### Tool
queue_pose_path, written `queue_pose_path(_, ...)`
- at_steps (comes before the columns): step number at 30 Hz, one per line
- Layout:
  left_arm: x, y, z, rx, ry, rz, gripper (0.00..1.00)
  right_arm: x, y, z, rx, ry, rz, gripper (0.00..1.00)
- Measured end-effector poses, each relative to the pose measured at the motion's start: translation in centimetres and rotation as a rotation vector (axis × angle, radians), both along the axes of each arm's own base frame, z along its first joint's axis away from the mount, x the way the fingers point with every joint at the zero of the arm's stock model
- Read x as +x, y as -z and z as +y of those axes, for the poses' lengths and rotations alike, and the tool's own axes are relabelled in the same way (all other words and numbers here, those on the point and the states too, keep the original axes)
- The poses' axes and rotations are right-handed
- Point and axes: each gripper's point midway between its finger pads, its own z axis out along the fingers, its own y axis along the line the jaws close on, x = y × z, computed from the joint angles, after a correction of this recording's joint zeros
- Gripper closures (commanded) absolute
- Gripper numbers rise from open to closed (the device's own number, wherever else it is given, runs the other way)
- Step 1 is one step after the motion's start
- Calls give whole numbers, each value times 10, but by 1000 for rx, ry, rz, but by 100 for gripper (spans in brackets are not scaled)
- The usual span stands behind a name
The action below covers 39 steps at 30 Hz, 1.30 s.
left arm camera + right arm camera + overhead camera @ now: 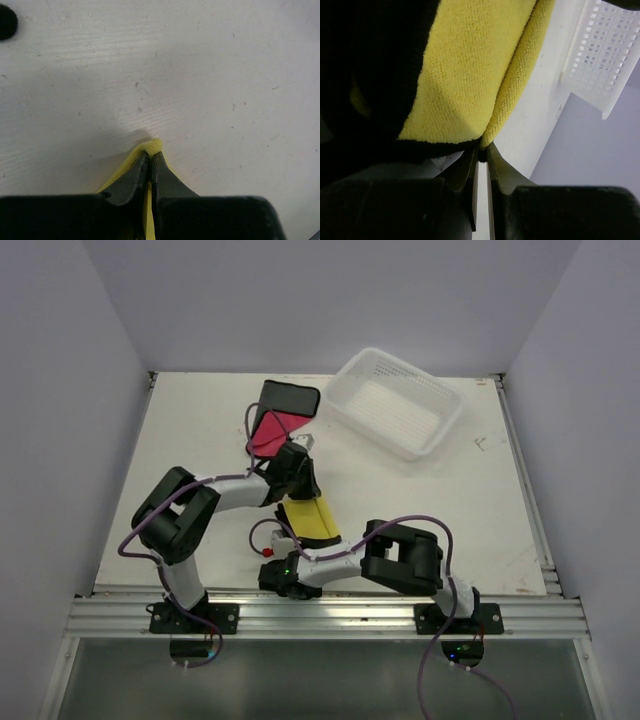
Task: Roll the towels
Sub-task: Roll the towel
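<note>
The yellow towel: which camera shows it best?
The top camera: most of the yellow towel is visible there. The left wrist shows only a pinched corner; the right wrist shows a close, cropped part.

The yellow towel (pixel 465 70) is nubbly cloth, the table (pixel 200 75) scuffed matt.

- Robot lab test cell, top view.
- Plain pale walls (pixel 60 390) box in a white surface (pixel 200 440) on the left, back and right of the frame.
- Aluminium extrusion rail (pixel 330 615) along the bottom edge, with the left arm (pixel 180 520) and right arm (pixel 400 560) bolted onto it.
- Purple cables (pixel 422 670) run loose off the bases, lower right.
- Left wrist view: surface scuffed and speckled, bare work finish.
</note>
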Motion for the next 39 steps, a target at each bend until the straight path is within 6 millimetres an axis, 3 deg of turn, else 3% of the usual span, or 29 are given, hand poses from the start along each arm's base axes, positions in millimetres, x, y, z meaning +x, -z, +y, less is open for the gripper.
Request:
queue_pose_path(5, -1, 1, 3, 2, -5, -12, 100, 0, 0, 0, -2, -1, -3, 98)
queue_pose_path(12, -2, 2, 4, -22, -8, -46, 100, -3, -1, 2, 46, 8, 16, 80)
queue_pose_path(13, -2, 2, 5, -25, -9, -50, 100, -6, -2, 3, 75, 13, 35, 73)
queue_pose_path(15, 1, 1, 7, -25, -23, -67, 100, -16, -2, 5, 136, 25, 98, 72)
queue_pose_path(18, 10, 1, 15, -29, -57, -92, 100, -28, -8, 9, 224, 30, 164, 62)
queue_pose_path(24, 14, 1, 18, -51, -81, -110, 100, -42, -33, 16, 409, 41, 235, 65)
queue_pose_path(29, 14, 1, 18, -56, -81, -116, 100, -46, -60, 11, 569, 57, 273, 71)
queue_pose_path(32, 14, 1, 18, -61, -82, -121, 100, -34, -83, 2, 730, 110, 305, 74)
queue_pose_path(39, 13, 2, 17, -78, -87, -133, 100, 42, -127, -28, 1126, 331, 292, 76)
